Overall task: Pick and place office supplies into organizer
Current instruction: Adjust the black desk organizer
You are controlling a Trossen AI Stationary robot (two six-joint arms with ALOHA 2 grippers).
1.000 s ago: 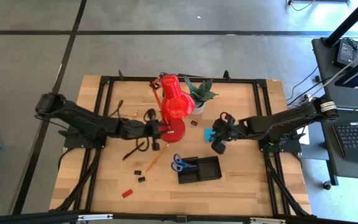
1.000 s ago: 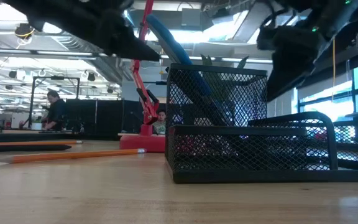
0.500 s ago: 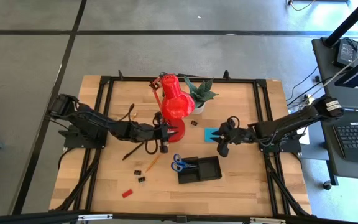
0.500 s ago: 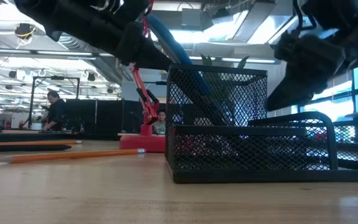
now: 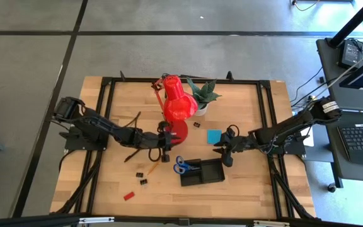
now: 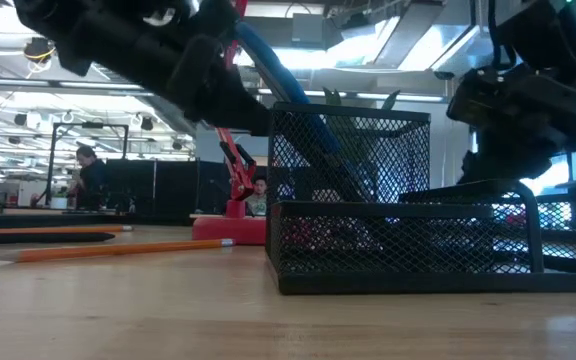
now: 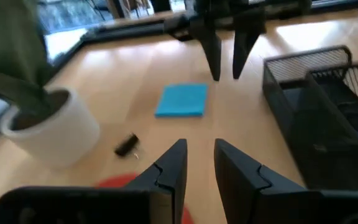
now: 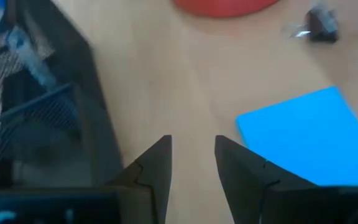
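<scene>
The black mesh organizer [image 5: 201,171] sits near the table's near edge, with blue-handled scissors [image 5: 181,166] inside its left end. The blue note pad [image 5: 214,135] lies flat just beyond it. An orange pencil [image 5: 151,169], a black pen [image 5: 131,154], tiny black clips [image 5: 142,176] and a small red block [image 5: 128,195] lie to the organizer's left. My left gripper [image 5: 164,144] hovers open beside the lamp base, holding nothing. My right gripper [image 5: 225,152] hovers open between note pad [image 8: 303,134] and organizer [image 8: 42,106], empty.
The big red desk lamp [image 5: 176,107] and a green potted plant [image 5: 201,94] stand at the table's middle, toward the far edge. One more clip [image 5: 196,125] lies by the lamp base. Bare wood lies to the organizer's right and along the near edge.
My right gripper has drawn back off the blue note pad toward the near edge and sunk lower; the whole pad now shows. My left gripper has shifted a little toward the near edge and lower, next to the lamp base. No object has moved.
</scene>
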